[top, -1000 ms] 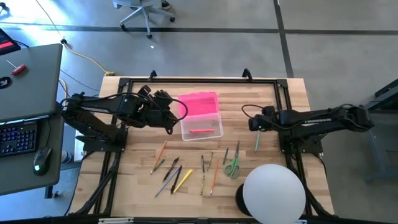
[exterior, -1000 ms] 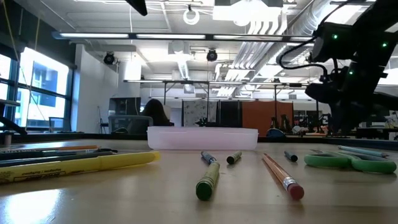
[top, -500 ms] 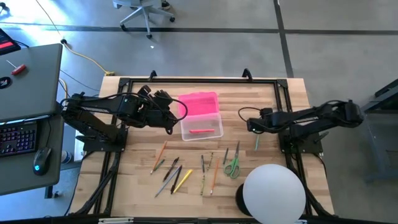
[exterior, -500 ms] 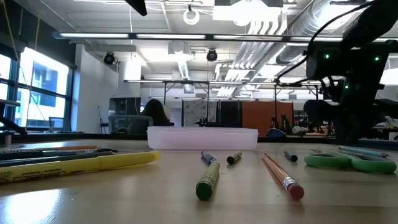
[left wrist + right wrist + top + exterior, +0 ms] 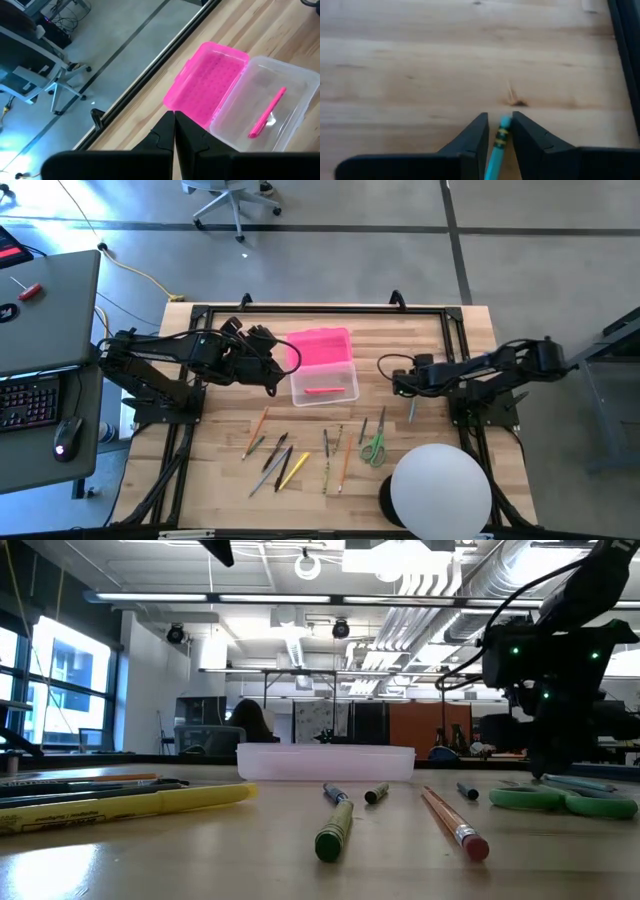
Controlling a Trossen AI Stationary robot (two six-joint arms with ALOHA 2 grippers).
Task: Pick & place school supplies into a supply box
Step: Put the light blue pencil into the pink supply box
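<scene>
Lowered now, right gripper [image 5: 499,134] fingers [image 5: 475,135] straddle the teal pencil [image 5: 498,142].

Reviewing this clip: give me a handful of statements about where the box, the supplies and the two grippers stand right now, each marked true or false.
1. The supply box lies open with its pink lid folded back. True.
2. The box is empty. False: one pink pen lies inside it.
3. The right gripper has a teal pencil between its fingers. True.
4. The green-handled scissors are inside the box. False: they lie on the table, near the white dome.
5. The left gripper holds a pencil. False: its fingers are shut together with nothing between them, beside the box.
</scene>
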